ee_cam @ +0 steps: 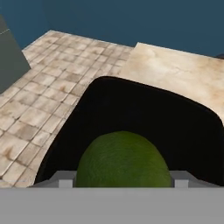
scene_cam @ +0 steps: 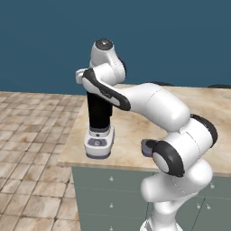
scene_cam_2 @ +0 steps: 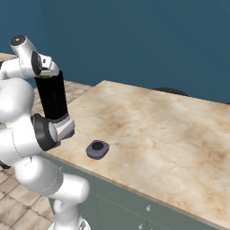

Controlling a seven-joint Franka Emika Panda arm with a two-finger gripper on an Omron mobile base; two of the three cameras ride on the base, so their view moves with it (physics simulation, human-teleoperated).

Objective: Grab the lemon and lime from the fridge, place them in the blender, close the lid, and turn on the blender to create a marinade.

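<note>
Spanning frame right, beige marbled tabletop (scene_cam_2: 157,130); tan tiled floor (scene_cam: 31,149) left, blue wall (scene_cam_2: 134,40) above. Blender (scene_cam: 99,124) at tabletop's left edge, lid (scene_cam_2: 98,149) beside. Pincer (ee_cam: 122,181) clamped on lime (ee_cam: 122,159) over jar mouth.

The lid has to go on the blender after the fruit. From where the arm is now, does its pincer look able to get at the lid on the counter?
Probably yes, once it lets go of the lime. The lid lies in the open on the counter near the blender, nothing over it.
</note>
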